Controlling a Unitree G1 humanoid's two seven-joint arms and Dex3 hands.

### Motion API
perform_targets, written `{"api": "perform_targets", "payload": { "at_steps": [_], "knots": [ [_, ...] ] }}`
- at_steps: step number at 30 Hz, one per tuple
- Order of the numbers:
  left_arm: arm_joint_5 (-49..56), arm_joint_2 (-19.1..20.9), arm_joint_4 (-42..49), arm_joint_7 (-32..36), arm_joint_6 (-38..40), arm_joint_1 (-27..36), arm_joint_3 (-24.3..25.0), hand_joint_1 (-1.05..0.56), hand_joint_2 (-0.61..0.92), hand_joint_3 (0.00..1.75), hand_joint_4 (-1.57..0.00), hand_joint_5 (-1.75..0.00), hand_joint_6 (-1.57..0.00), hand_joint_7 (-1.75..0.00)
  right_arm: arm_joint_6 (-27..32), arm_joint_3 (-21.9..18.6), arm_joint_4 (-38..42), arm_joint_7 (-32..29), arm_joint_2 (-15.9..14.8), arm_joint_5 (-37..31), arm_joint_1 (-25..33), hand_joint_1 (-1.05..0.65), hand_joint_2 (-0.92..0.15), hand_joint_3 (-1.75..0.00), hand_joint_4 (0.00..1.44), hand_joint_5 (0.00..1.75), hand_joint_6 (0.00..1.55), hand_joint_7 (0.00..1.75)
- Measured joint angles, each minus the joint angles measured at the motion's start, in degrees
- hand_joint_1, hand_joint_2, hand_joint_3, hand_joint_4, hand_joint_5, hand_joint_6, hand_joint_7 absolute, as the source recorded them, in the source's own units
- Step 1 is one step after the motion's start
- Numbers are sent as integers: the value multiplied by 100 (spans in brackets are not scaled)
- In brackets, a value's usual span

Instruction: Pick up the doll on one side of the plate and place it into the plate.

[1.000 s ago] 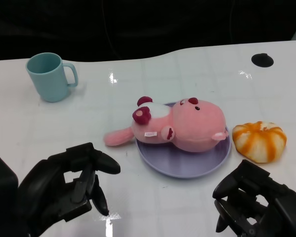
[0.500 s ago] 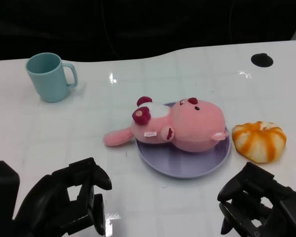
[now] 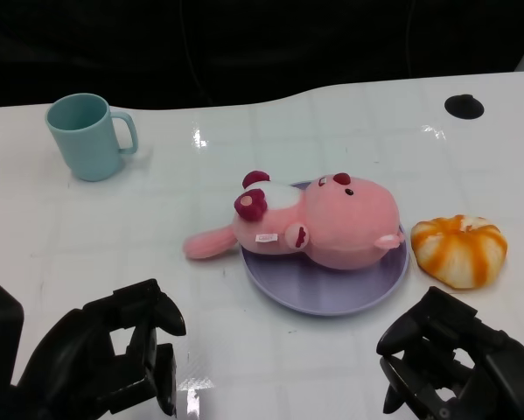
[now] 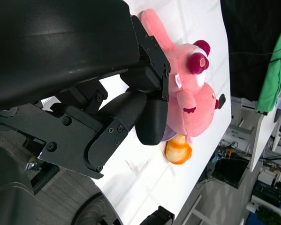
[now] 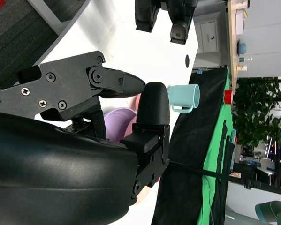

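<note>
Head view first: doll (image 3: pixel 323 226) lies on the plate (image 3: pixel 331 293) mid-table, one limb overhanging its left rim; I see my left hand (image 3: pixel 113 359) and right hand (image 3: pixel 445 359) curled, holding nothing, at the near edge. Left wrist view: a careless sweep could snag that limb. Right wrist view adds only the cup (image 5: pixel 185 97).

No text can be read; the doll (image 3: pixel 318 226) bears a small white tag, perhaps printed, too blurred.
</note>
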Motion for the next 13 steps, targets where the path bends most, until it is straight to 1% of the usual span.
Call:
{"api": "perform_targets", "payload": {
  "at_steps": [7, 13],
  "knots": [
    [2, 12, 11, -4, 0, -6, 12, -10, 39, 152, -99, -175, -77, -175, -4, 33, 0, -1, 0, -5, -1, -37, -92, -51, 60, 171, 51, 158],
    [-1, 14, 94, -45, 0, -38, 124, -8, 41, 150, -97, -175, -76, -175, -2, 42, -3, -10, 0, -63, -3, -36, -92, -51, 60, 171, 50, 158]
  ]
}}
